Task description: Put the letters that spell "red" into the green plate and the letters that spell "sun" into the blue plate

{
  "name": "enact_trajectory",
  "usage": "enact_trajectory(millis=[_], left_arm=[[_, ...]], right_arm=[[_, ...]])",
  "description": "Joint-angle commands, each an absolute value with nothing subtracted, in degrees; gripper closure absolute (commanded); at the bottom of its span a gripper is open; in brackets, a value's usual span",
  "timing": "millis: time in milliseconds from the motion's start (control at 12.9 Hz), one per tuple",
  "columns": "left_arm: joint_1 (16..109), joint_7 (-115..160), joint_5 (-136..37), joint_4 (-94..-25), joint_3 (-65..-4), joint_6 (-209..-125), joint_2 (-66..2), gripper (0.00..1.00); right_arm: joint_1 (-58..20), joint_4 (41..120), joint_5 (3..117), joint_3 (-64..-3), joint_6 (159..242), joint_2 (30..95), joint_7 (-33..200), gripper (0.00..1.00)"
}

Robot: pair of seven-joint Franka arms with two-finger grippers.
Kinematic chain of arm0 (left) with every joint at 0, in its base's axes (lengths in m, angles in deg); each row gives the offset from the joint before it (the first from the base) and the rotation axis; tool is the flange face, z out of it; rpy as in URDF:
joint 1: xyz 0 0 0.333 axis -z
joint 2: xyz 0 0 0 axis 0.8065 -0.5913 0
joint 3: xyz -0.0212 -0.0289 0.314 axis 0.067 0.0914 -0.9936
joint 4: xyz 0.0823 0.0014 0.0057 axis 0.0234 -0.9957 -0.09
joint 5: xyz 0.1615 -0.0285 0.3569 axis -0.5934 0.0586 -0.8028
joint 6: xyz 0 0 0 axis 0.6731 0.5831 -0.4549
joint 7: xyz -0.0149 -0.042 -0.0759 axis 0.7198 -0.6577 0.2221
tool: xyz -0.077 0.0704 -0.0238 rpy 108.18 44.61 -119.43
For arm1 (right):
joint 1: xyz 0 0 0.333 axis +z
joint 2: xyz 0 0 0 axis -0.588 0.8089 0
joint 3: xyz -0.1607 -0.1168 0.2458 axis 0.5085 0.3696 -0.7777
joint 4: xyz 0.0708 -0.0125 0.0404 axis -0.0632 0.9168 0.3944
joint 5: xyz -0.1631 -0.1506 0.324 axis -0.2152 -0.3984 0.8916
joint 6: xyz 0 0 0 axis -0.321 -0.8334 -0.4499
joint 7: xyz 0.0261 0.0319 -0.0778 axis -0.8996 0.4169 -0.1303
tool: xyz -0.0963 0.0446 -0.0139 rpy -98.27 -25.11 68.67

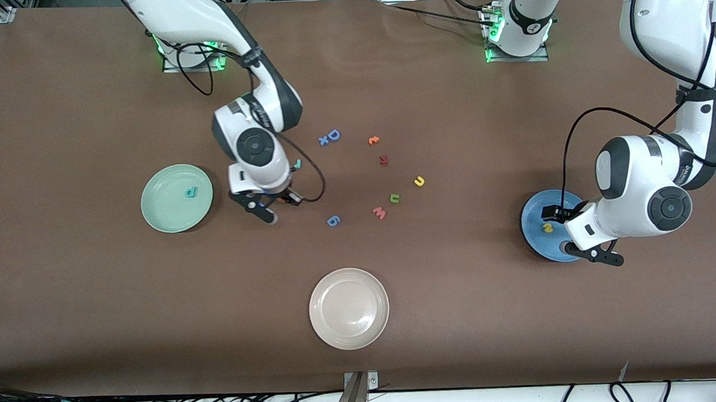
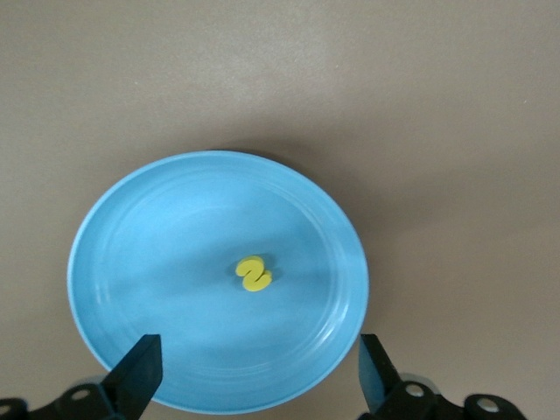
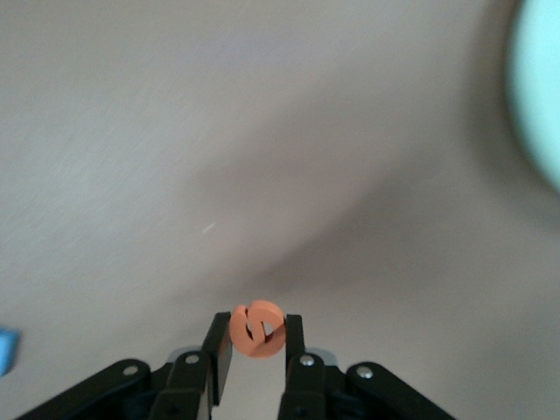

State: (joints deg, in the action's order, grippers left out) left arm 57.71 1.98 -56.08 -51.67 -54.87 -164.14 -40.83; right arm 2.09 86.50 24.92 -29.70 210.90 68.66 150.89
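While the orange "e" (image 3: 257, 329) sits pinched between the narrowed fingers of the right gripper (image 3: 257, 343), that gripper (image 1: 270, 200) hangs over bare table just beside the green plate (image 1: 156, 206), on the side toward the table's middle. A teal "d" (image 1: 191, 192) already lies in the green plate, and a teal "r" (image 1: 298, 164) shows on the table right next to the right arm's wrist. At the left arm's end of the table, a yellow "s" (image 2: 254, 274) rests near the centre of the blue plate (image 2: 131, 227), apart from the fingers; the left gripper (image 2: 258, 367) is poised above that plate (image 1: 534, 231) with its fingers (image 2: 140, 372) spread wide and nothing between them. Between the two plates, loose letters are scattered on the brown table (image 1: 94, 313): a yellow "u" (image 1: 419, 181), a green "n" (image 1: 394, 198) nearer the front camera, a pink "w" (image 1: 379, 213) just beside it, a dark red "R" (image 1: 384, 160), an orange letter (image 1: 374, 141), a blue "D" (image 1: 332, 135) with a small blue "x" (image 1: 323, 141) touching it, and a blue figure (image 1: 333, 220). A beige plate (image 1: 349, 308) stands nearest the front camera, well apart from the letters.
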Motion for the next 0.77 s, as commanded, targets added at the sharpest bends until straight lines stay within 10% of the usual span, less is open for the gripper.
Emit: enact_trajectory(millis=[0,695], left_arm=[[58.24,8.27,-56.04,-52.73,-52.51,-163.9,-39.91,0.0],[58.24,33.94,-56.3,-54.4,-40.47,-164.43,-39.29,0.0]], right_arm=[[2.22,87.99,24.93,-24.47,204.38,65.76,142.97,0.94],[-3.31,93.8,25.8,-11.79,201.63,67.16,116.32,0.92]])
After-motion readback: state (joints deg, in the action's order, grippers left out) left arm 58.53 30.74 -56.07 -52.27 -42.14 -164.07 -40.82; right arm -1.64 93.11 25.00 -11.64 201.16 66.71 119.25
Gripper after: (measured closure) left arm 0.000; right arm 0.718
